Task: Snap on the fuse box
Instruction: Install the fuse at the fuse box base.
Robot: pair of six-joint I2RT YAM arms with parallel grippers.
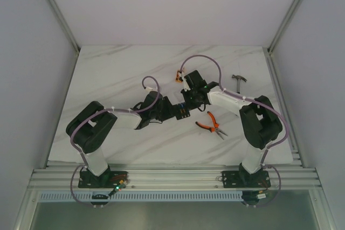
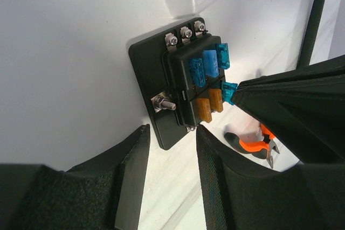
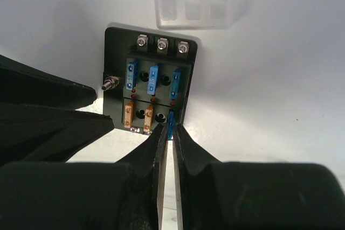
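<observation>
My right gripper [image 3: 168,129] is almost closed, pinching a small blue blade fuse [image 3: 170,118] at 5 o'clock on the black squarish plastic fuse box [image 3: 116,52], which lies on the white table [image 3: 269,106]. My left gripper [image 2: 171,130] is partly open and holds nothing. Its camera and the top camera show the orange-handled pliers [image 2: 250,145].

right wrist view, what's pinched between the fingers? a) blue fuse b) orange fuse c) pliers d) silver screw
a: a blue fuse sits between the closed fingertips of the right gripper, at the lower right slot of the fuse box in this view.
</observation>
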